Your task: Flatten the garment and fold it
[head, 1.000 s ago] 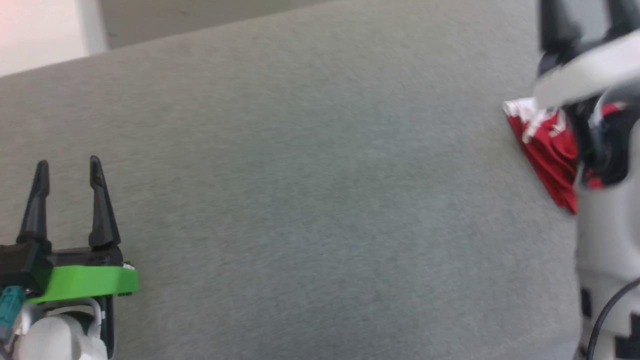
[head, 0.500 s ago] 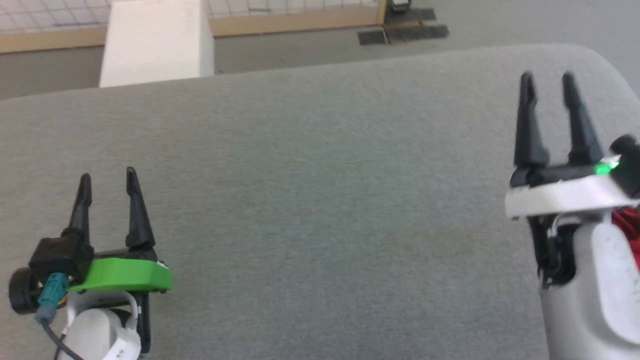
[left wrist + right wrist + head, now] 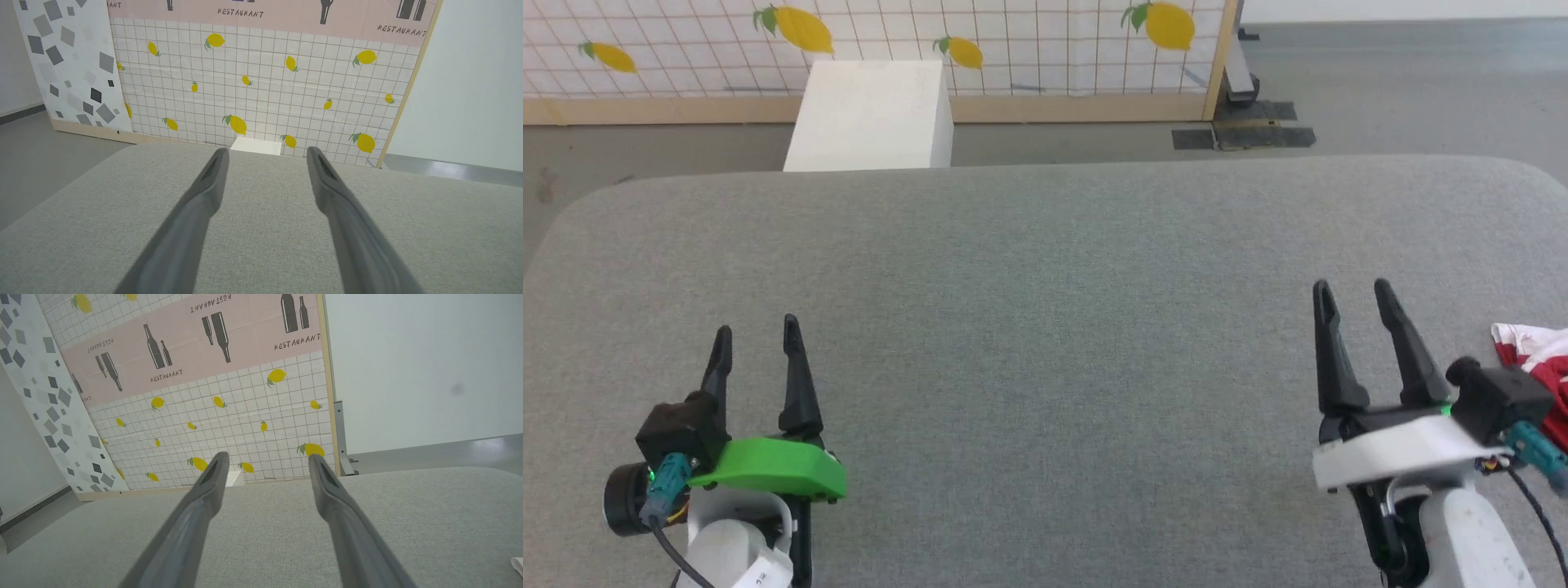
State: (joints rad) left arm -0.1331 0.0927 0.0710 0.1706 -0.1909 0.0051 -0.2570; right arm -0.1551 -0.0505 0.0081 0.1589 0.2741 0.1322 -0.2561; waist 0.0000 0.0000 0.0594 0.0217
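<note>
The garment (image 3: 1539, 359), bright red with white trim, lies bunched at the far right edge of the grey padded table (image 3: 1045, 310), partly hidden behind my right wrist; a pale corner of it (image 3: 517, 565) shows in the right wrist view. My right gripper (image 3: 1353, 294) hovers open just left of it, nothing between its fingers. At the lower left my left gripper (image 3: 756, 335) is open and empty, far from the garment. In the wrist views the left gripper (image 3: 265, 152) and the right gripper (image 3: 265, 457) both point across the table toward the wall.
A white box (image 3: 870, 114) stands on the floor beyond the table's far edge. Behind it runs a tiled lemon-print panel (image 3: 890, 41) with a wooden frame and a dark metal foot (image 3: 1245, 131). Grey floor surrounds the table.
The head camera has tilted up and swung, bringing the far wall and both grippers into view. My right gripper now sits lower in the picture, left of the garment. Both grippers stay open.
</note>
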